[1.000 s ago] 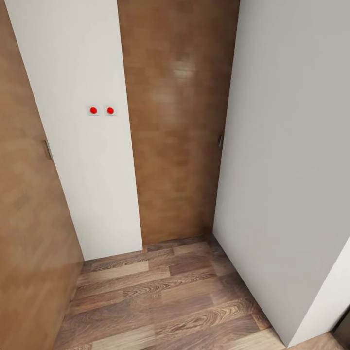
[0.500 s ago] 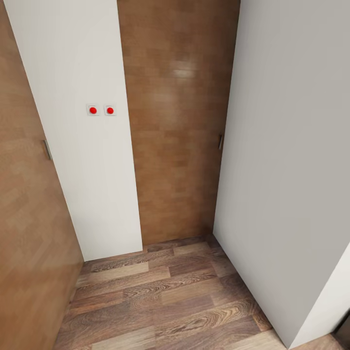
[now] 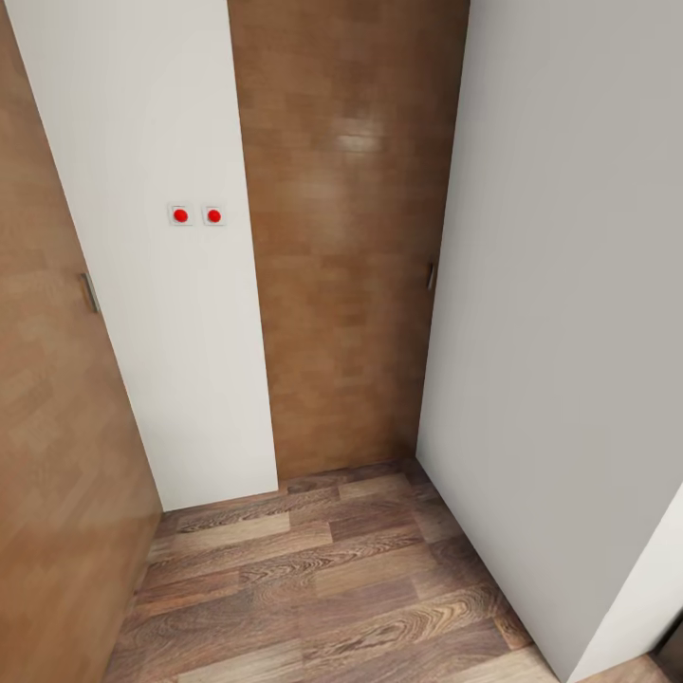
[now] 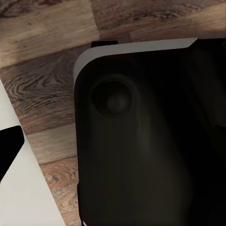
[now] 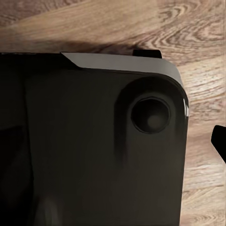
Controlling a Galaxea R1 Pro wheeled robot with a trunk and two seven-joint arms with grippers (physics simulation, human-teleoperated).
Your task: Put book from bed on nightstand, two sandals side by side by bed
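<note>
Wood-plank floor [image 3: 323, 588] ends at a brown door [image 3: 341, 237] between white walls [image 3: 550, 313], two red buttons [image 3: 197, 215] beside it. No book, bed or sandals here. Hands' state: empty. Drive slowly, avoiding walls.

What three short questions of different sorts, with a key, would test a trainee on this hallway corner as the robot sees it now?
1. True or false: a wood-plank floor shows in the head view.
2. How many red buttons sit on the white wall panel?
3. Multiple choice: the brown door ahead stands (a) between two white walls, (b) behind a bed, (c) beside a window.

Key: 1 true. 2 two, side by side. 3 (a): the white wall panel is on one side and the white right wall on the other.
</note>
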